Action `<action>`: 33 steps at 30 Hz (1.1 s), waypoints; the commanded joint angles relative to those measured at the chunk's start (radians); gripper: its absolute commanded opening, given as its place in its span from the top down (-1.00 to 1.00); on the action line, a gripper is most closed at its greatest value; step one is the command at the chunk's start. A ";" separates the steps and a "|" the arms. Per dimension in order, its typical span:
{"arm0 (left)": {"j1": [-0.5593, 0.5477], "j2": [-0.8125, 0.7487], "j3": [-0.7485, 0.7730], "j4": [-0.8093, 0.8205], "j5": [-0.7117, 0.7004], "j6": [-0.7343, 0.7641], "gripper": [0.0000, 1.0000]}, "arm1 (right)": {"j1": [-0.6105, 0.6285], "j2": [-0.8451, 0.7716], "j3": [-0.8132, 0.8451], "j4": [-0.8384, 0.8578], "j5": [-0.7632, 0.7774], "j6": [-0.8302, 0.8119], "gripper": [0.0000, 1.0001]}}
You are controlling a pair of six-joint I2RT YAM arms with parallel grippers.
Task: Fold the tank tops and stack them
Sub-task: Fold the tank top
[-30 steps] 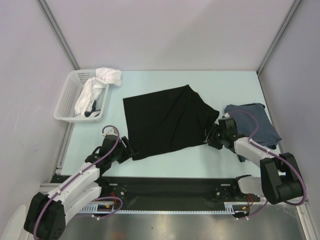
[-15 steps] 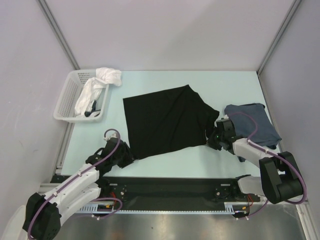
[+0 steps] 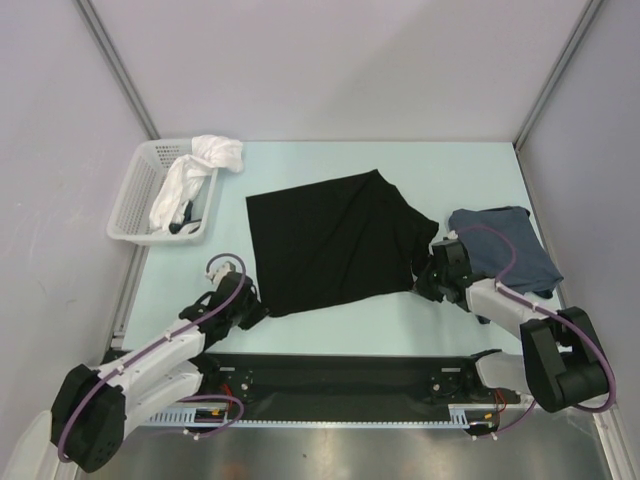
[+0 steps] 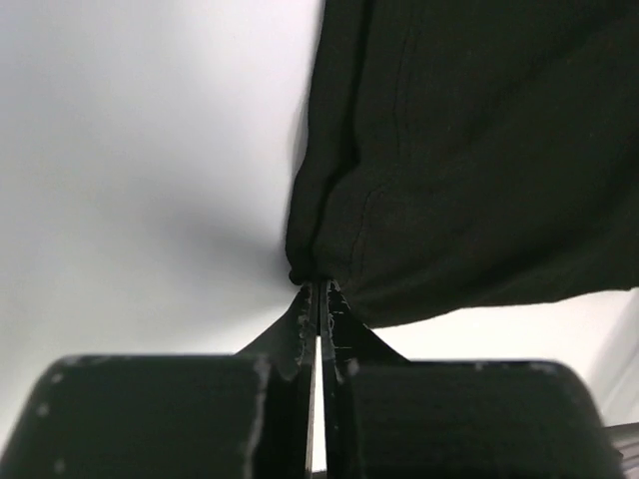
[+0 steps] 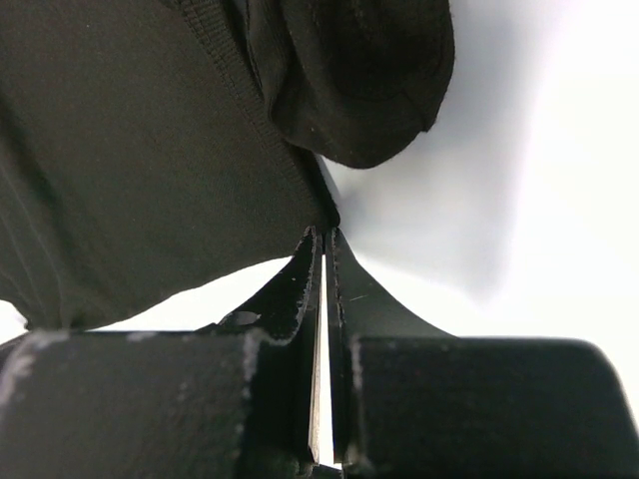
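Two grips are now made where one second ago there were none. The left gripper [image 3: 256,308] stood open and a little back from the cloth. It has now moved in and closed on the corner of the black tank top [image 3: 330,240] at 7 o'clock. The right gripper [image 3: 426,281] was also open; it has now closed on the edge of the same top at 4 o'clock. In both wrist views the jaws are pressed almost together, with only a thin pinch of black fabric at the very tips [image 4: 319,289] [image 5: 321,236]. In my judgement, the near side is ready to be lifted and folded over, though such small pinches can slip.

The black top lies flat in the middle of the pale table [image 3: 330,160], a soft, matte, roughly square sheet with shallow wrinkles. At the left tips its stitched hem bunches up. At the right tips a ribbed band and a rolled fold are visible.

The slate-blue tank top [image 3: 505,255] lies at 3 o'clock, already a compact folded shape. The white lattice basket [image 3: 128,210] at 10 o'clock holds a crumpled white cloth [image 3: 195,165].
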 commanded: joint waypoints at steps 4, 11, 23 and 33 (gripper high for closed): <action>-0.005 -0.037 0.029 -0.124 -0.101 0.037 0.99 | 0.056 -0.096 -0.014 -0.096 0.077 0.000 1.00; 0.044 -0.159 0.111 -0.251 -0.064 0.037 1.00 | 0.170 -0.215 -0.051 -0.188 0.117 0.097 1.00; 0.128 -0.174 0.126 -0.289 0.013 0.060 0.99 | 0.225 -0.384 -0.009 -0.329 0.179 0.106 1.00; 0.156 -0.052 0.273 -0.292 0.001 0.153 0.99 | 0.196 -0.181 0.234 -0.321 0.188 -0.041 1.00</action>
